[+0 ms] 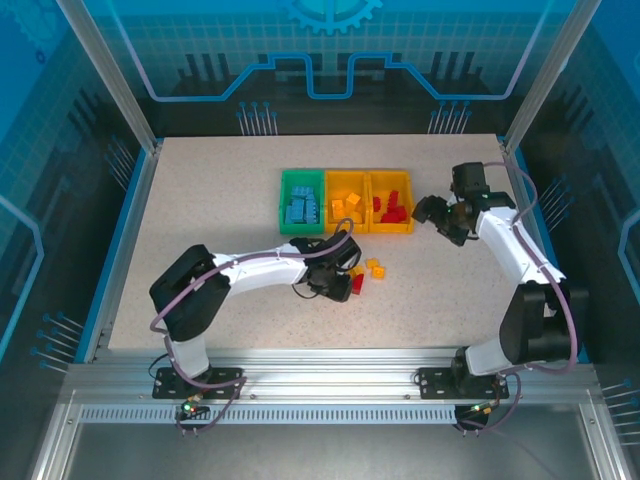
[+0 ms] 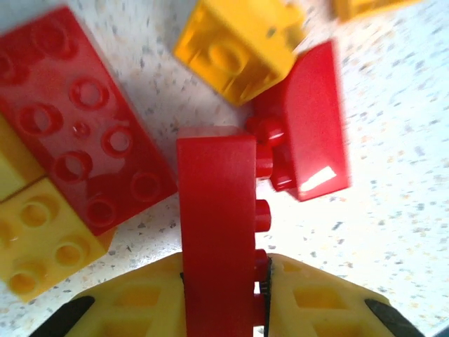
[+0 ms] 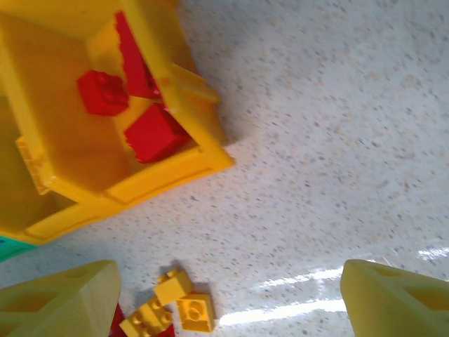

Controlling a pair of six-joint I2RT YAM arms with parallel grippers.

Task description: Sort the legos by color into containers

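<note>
Nearly there: blue plastic studded bricks [image 1: 300, 212] sit in the green tray [image 1: 284, 205], yellows in the middle orange tray [image 1: 347, 175], reds in the end orange tray [image 1: 391, 230]. The left gripper [image 2: 224, 284] clenches a red studded brick [image 2: 217, 210] among perhaps a handful of loose red and yellow bricks [image 1: 375, 268] on the speckled worktop [image 1: 200, 200]. The right gripper [image 1: 432, 213] hangs released beside the trays.

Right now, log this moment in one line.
left jaws: shut on red brick | right jaws: open, empty, near tray | unsorted: red and yellow bricks

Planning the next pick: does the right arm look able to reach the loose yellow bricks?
Probably yes: the open right gripper has bare table between it and the yellow bricks, though the left gripper, shut on a red brick, crowds them.
</note>
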